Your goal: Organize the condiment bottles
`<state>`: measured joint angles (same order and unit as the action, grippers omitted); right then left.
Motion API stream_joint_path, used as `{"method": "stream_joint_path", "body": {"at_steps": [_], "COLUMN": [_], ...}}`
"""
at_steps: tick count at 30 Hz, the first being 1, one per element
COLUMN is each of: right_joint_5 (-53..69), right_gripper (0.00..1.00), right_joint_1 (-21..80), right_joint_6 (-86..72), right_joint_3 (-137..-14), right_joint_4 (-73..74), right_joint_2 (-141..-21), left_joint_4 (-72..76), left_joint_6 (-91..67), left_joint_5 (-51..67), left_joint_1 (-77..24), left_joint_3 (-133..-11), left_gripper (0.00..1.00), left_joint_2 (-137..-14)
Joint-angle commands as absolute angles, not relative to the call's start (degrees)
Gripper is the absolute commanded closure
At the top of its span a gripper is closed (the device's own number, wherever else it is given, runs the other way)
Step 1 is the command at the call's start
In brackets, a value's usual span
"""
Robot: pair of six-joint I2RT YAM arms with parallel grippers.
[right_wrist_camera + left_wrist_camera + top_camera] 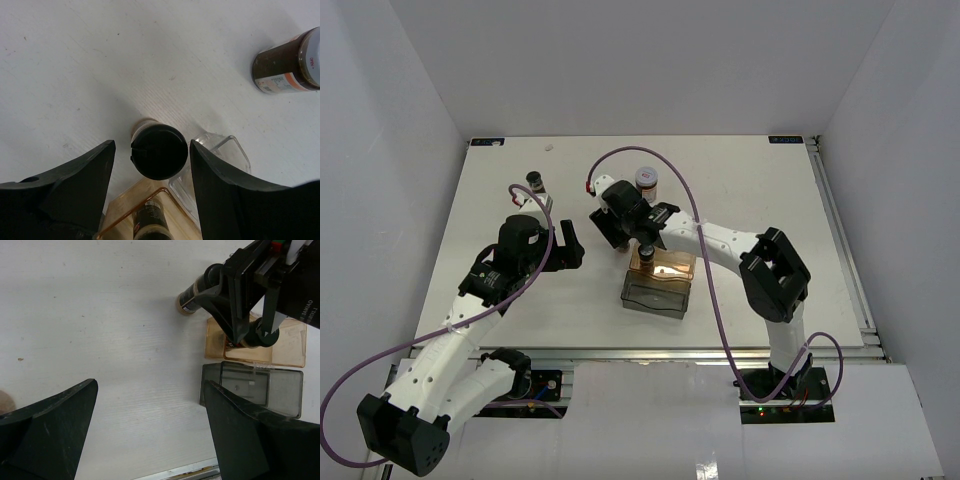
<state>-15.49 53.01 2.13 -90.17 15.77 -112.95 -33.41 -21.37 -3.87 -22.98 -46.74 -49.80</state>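
A black-capped condiment bottle [159, 151] stands upright on the white table at the corner of an amber tray [676, 268]. My right gripper [151, 144] is open around it, with a clear gap on the left side and the right finger close to the cap. In the top view this bottle [646, 252] [645, 246] sits under the right gripper. A second bottle [150, 220] lies inside the amber tray. A brown-filled bottle with a white, red-labelled cap [647, 179] stands farther back. Another black-capped bottle [535, 181] stands at the far left. My left gripper [150, 430] hangs open over bare table.
A smoky clear bin [657, 296] sits just in front of the amber tray, close to my left gripper's right finger [255, 440]. A clear plastic corner [220, 150] adjoins the tray. The table's near metal edge [190, 471] runs just below the left gripper.
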Motion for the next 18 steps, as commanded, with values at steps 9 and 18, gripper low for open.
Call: {"method": "stream_joint_path", "body": {"at_steps": [9, 18], "right_joint_5": [-15.38, -16.26], "right_gripper": [0.39, 0.76], "right_joint_1": [53.0, 52.78], "right_joint_6": [1.28, 1.49], "right_joint_3": [-91.01, -90.78], "right_joint_4": [14.19, 15.02], "right_joint_2": [-114.57, -112.65], "left_joint_4": [-32.74, -32.78], "left_joint_6": [-20.83, -20.83], "left_joint_5": [-4.57, -4.57], "left_joint_1": [-22.68, -22.72], "left_joint_3": [-46.85, -47.24], "left_gripper": [0.02, 0.02], "left_joint_2": [-48.64, -48.95]}}
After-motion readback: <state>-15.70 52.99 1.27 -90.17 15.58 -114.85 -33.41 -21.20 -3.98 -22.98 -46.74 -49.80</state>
